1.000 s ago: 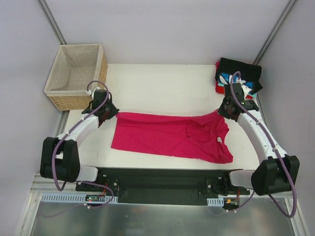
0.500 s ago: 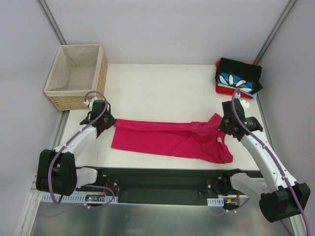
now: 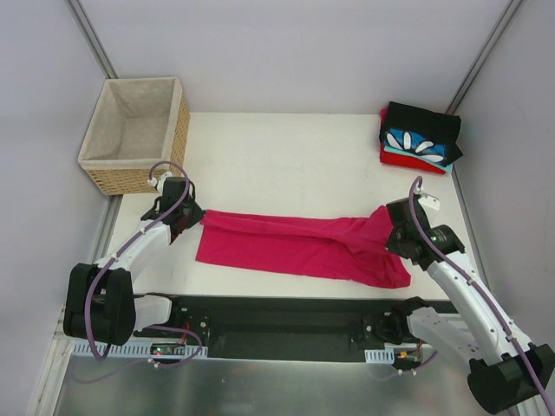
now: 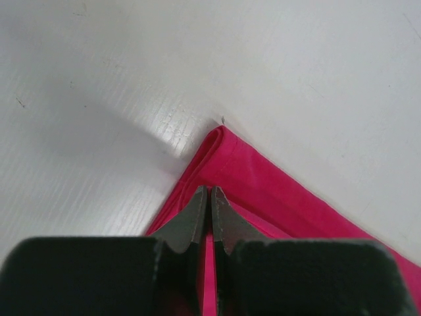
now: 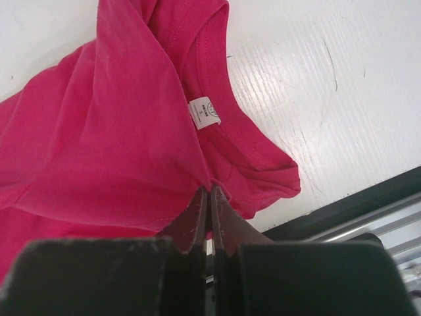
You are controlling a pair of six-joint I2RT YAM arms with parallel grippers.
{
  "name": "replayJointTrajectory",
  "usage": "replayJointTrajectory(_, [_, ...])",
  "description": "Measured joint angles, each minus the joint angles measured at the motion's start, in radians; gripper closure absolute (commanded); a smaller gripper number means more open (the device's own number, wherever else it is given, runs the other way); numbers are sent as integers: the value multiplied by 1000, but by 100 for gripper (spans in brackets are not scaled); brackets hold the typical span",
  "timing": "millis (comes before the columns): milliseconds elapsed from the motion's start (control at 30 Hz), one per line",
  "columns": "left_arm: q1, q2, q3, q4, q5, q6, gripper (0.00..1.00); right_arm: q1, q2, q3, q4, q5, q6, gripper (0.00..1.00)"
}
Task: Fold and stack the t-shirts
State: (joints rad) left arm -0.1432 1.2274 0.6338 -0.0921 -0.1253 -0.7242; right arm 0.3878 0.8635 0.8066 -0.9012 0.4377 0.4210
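i saw the magenta t-shirt stretched as a long band across the near part of the counter; my left fingers were clamped together on its left corner; my right fingers were pinched on cloth just beside the collar; the folded shirts sat stacked at the far right corner.

Bare table fills the upper middle of the top view, leaving open room between the wicker basket at upper left and the folded shirt stack at upper right; those two block the far corners; the pink shirt lies low across the lower middle, running from the left fingers to the right fingers, both closed on it; below it a thin strip of table runs to the black base rail; grey walls close the top, left and right of the frame.
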Motion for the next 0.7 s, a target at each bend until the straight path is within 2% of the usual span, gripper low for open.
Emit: replayJointTrajectory(700, [-21,-18,-11,0,-15,7,100,64,-21,-183,-26,16,156,99])
